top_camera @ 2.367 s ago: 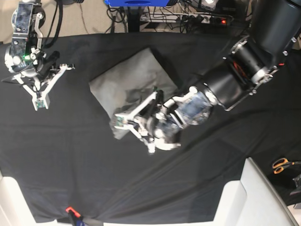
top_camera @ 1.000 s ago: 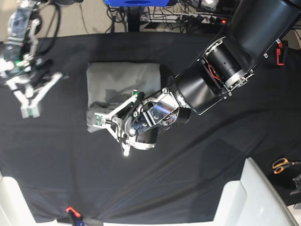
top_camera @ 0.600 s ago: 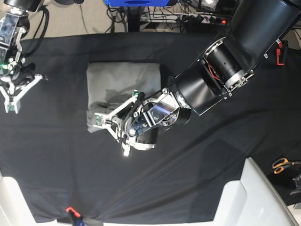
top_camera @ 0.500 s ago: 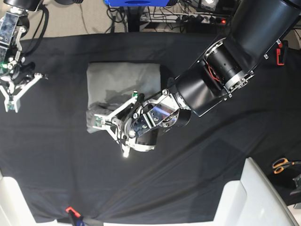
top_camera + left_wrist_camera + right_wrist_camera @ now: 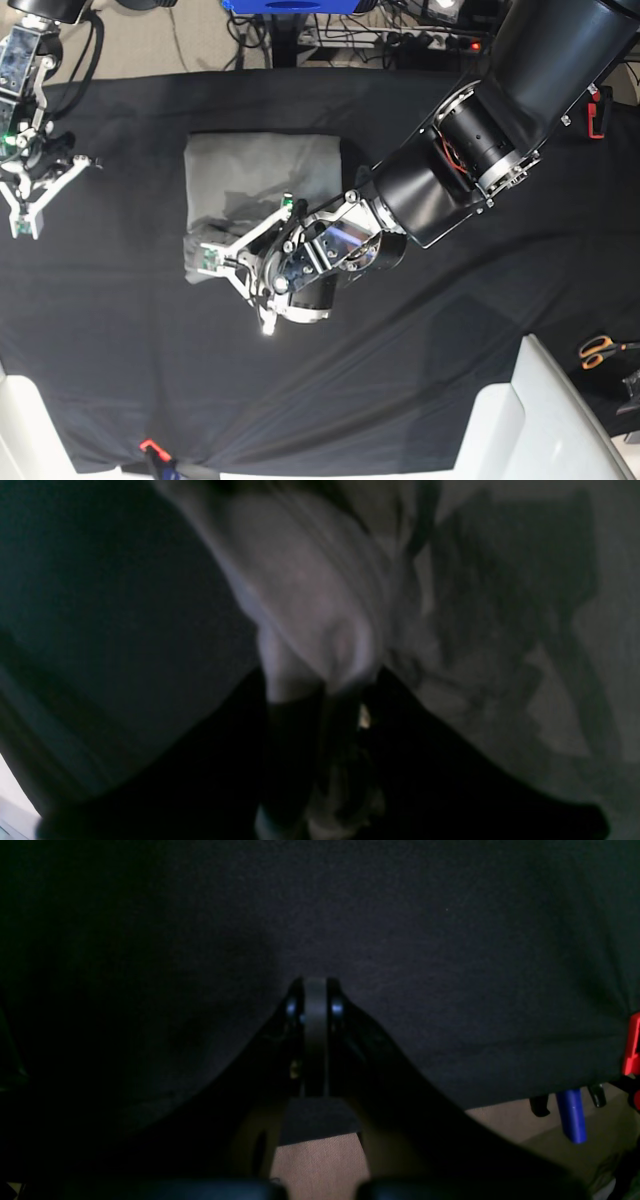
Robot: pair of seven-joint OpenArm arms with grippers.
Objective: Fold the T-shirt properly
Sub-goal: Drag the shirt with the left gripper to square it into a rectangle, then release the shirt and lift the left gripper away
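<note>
The grey T-shirt (image 5: pixel 262 168) lies folded into a rough rectangle on the black tablecloth (image 5: pixel 120 320), left of centre in the base view. My left gripper (image 5: pixel 207 258) is shut on the middle of the shirt's near edge, where the cloth bunches up. In the left wrist view, the T-shirt (image 5: pixel 310 595) is a pale, gathered wad running into the dark gripper (image 5: pixel 340 700). My right gripper (image 5: pixel 24 218) hangs shut at the far left edge, well clear of the shirt. In its own wrist view, the right gripper (image 5: pixel 315 990) has its pads pressed together over bare tablecloth, holding nothing.
Orange-handled scissors (image 5: pixel 600 350) lie at the right edge. A white bin (image 5: pixel 545 410) stands at the near right. A red clamp (image 5: pixel 150 446) grips the front cloth edge. Cables and a power strip (image 5: pixel 440 40) run behind the table. Beige floor (image 5: pixel 325 1160) shows past the cloth's edge.
The left gripper pulled the shirt's near edge to the left, and the folded T-shirt turned from diagonal to square with the table. The right gripper drew back to the far left edge and then held still.
</note>
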